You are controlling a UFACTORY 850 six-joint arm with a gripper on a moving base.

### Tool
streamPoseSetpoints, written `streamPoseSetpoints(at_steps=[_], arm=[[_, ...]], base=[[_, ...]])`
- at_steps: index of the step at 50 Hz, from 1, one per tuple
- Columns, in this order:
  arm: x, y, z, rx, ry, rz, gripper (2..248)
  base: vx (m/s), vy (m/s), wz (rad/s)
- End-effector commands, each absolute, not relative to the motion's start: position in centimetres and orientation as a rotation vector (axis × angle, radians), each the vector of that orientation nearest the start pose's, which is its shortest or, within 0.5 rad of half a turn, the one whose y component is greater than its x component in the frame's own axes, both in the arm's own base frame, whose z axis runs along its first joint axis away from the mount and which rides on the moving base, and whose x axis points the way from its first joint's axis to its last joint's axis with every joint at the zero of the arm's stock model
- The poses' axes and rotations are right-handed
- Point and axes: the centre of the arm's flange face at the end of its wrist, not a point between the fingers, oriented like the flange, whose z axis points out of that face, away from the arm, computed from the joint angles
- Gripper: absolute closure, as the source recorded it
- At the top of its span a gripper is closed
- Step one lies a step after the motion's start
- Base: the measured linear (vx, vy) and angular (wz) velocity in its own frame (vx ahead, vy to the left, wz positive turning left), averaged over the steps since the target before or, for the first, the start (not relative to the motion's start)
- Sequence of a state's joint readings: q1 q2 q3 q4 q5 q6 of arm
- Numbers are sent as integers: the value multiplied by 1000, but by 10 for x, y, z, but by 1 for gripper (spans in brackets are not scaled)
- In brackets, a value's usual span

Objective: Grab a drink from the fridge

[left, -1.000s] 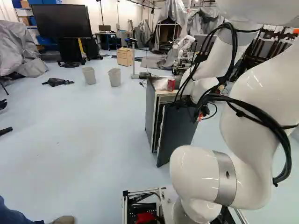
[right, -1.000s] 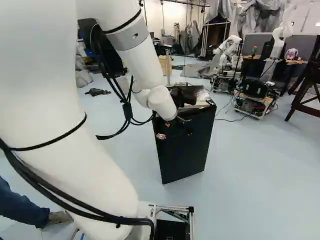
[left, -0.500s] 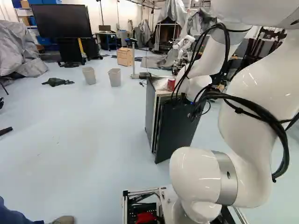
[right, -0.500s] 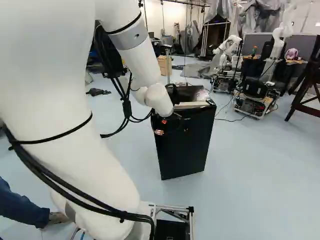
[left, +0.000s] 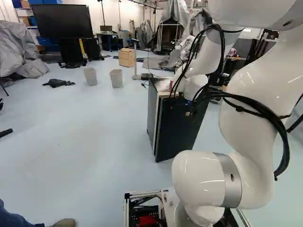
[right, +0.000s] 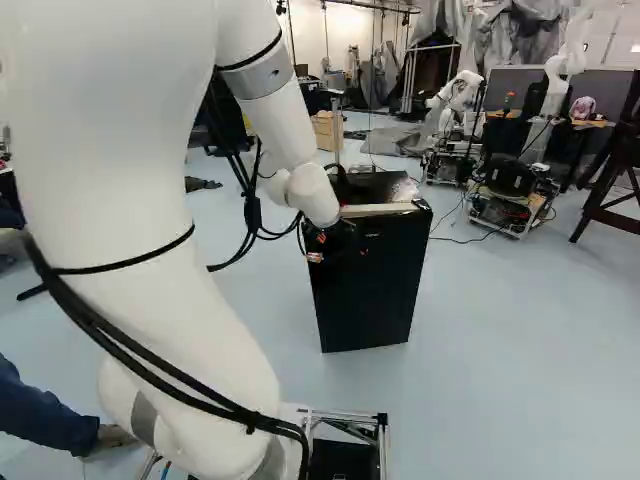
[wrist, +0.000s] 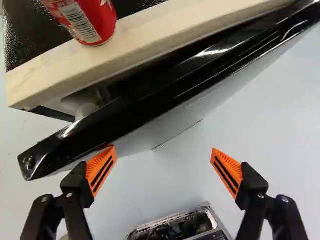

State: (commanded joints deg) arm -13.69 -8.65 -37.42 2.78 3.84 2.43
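Pale floor (left: 94, 142) surrounds the black fridge (right: 370, 280), its door (left: 180, 130) slightly ajar. On top, at the near wooden edge (wrist: 160, 32), the red can (wrist: 92, 22) stands upright, long axis vertical. Near the door's left side, the gripper (right: 318, 247) has its jaws spread wide.

Blk TV (left: 61, 21), 2 bins (left: 116, 79), box (left: 126, 57)

Floor (left: 94, 132): bright, evenly lit
Arm (left: 201, 177): glare streaks, left base view, lower right
Fridge door (wrist: 150, 102): white glints, wrist view
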Motion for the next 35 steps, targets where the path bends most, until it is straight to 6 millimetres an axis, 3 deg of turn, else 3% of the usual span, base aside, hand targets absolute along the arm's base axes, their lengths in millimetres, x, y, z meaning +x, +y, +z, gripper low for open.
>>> streamPoseSetpoints(at_steps=[35], arm=[[456,-80,372,-3011,401,-899,3]], base=[[0,0,0]])
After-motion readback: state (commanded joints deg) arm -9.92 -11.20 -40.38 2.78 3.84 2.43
